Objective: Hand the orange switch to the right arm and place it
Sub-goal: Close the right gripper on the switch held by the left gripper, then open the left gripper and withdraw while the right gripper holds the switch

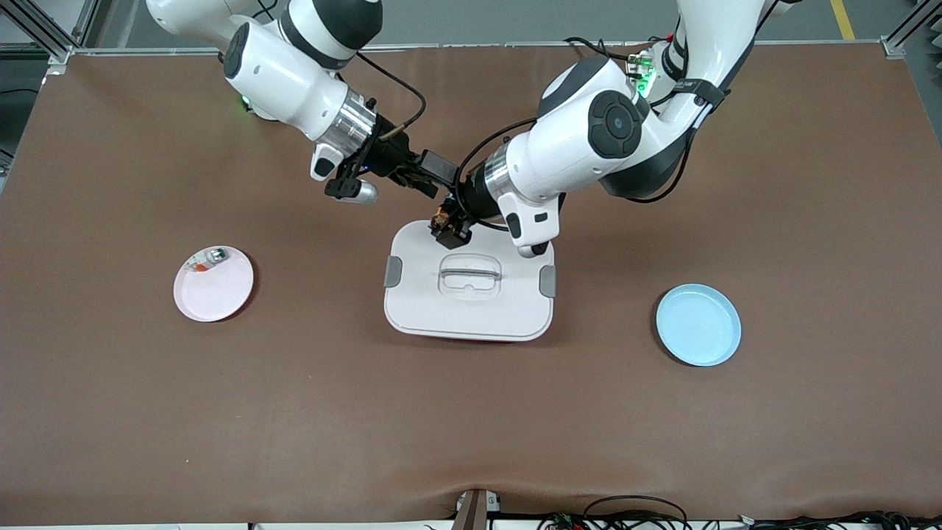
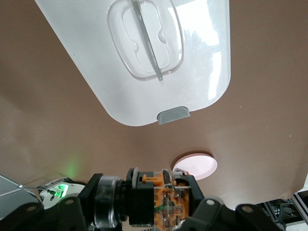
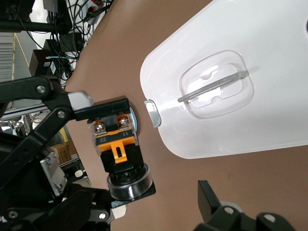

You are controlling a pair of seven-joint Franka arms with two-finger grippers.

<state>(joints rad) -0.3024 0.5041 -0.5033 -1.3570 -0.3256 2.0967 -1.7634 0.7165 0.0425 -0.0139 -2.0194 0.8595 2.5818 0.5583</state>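
The orange switch (image 1: 442, 218) hangs in the air over the edge of the white lidded box (image 1: 469, 309) that lies farthest from the front camera, clamped in the left gripper (image 1: 447, 223), whose fingers are closed tight on its black body. In the right wrist view the switch (image 3: 118, 147) shows an orange midsection, two screws on top and a round silver metal collar at one end, with the left gripper's black fingers (image 3: 86, 106) pressing it from both sides. The right gripper (image 1: 429, 179) hovers just beside it, above the bare brown table (image 1: 471, 427) at the box's edge, its jaws spread wide and holding nothing. The box sits in the middle of the table, with a recessed handle in its lid and a grey latch on each short side. A pink plate (image 1: 213, 284) carrying a small whitish piece (image 1: 208, 259) lies toward the right arm's end, and a blue plate (image 1: 698, 324) lies toward the left arm's end.
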